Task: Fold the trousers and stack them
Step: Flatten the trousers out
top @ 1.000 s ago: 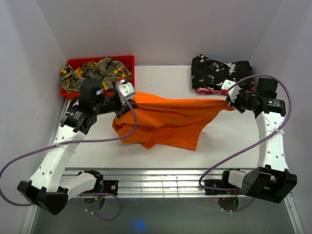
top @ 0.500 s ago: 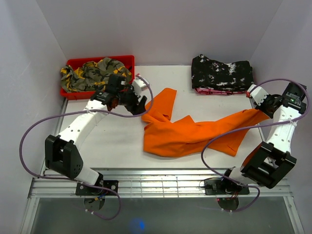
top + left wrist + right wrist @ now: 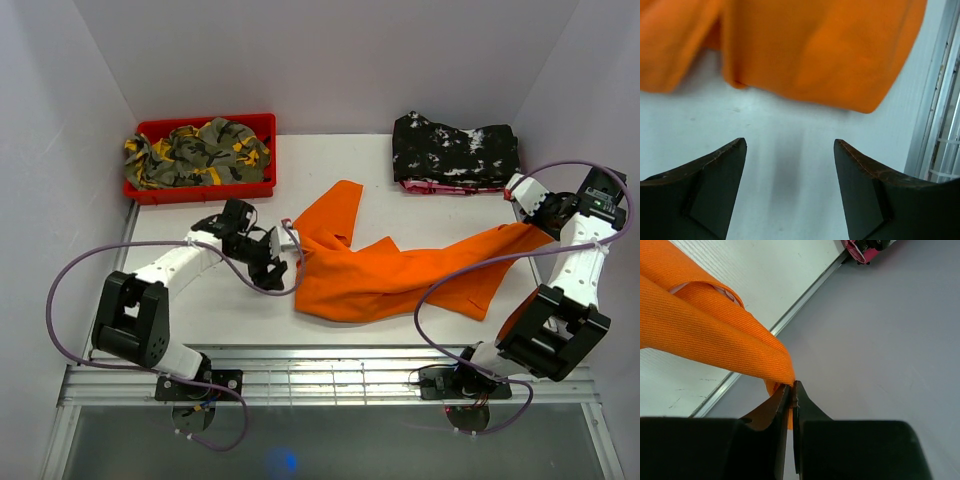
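Top external view: we've got the bright orange soft-fabric trousers sprawled across the white bench. Our left fingers are spread wide just beside them, and our right fingers pinch a leg end near the right edge.

The bright orange trousers lie rumpled across mid-frame on the white counter, one leg stretched tautly up toward the right edge.

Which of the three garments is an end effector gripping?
The orange trousers, pinched by the right end effector; the camouflage garment and speckled garment lie untouched.
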Motion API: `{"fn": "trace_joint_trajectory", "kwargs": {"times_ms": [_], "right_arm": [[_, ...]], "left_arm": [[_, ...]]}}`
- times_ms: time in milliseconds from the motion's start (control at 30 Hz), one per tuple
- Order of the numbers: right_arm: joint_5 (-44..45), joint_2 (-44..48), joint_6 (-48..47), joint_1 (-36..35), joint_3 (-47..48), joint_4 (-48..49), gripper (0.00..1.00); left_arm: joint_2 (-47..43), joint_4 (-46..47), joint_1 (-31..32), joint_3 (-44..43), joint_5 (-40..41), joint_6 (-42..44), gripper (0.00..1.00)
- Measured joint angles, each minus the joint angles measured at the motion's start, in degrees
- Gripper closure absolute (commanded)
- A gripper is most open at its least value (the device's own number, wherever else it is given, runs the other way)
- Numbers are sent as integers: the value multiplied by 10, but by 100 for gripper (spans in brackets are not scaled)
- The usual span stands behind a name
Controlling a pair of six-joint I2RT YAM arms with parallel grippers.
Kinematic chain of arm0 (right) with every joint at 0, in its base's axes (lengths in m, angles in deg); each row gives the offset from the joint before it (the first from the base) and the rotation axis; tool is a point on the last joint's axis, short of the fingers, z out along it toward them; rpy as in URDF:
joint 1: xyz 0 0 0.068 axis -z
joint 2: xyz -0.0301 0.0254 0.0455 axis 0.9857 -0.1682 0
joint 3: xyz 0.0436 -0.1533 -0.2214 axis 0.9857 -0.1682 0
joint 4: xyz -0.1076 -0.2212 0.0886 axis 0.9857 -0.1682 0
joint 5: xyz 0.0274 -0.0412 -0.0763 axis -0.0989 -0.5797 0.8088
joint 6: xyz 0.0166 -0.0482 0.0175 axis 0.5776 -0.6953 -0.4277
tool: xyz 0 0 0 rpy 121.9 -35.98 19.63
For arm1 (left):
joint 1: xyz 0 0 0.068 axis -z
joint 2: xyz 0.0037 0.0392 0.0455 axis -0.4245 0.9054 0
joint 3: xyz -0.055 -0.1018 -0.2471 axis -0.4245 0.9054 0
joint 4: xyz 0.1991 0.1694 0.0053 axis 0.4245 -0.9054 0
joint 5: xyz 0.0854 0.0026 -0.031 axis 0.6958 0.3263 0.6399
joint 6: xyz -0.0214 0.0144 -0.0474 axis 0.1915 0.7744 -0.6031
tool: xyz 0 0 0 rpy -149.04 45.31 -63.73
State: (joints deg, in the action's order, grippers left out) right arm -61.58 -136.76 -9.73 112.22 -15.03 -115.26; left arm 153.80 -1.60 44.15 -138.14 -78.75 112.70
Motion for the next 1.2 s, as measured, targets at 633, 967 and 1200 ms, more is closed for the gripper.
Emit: {"fn": "trace_joint_trajectory", "kwargs": {"times_ms": [633,967,1200], "right_arm": [[1,-1,1,1,13,-3,92],[-45,16,15,3,30,-15,92],[-136,87,2,3,34,-59,92]], "left_arm": [[98,225,61,59,-76,-111,100],[-233,100,16,48,37,-141,100],[-466,62,13,1,181,-130,100]]}}
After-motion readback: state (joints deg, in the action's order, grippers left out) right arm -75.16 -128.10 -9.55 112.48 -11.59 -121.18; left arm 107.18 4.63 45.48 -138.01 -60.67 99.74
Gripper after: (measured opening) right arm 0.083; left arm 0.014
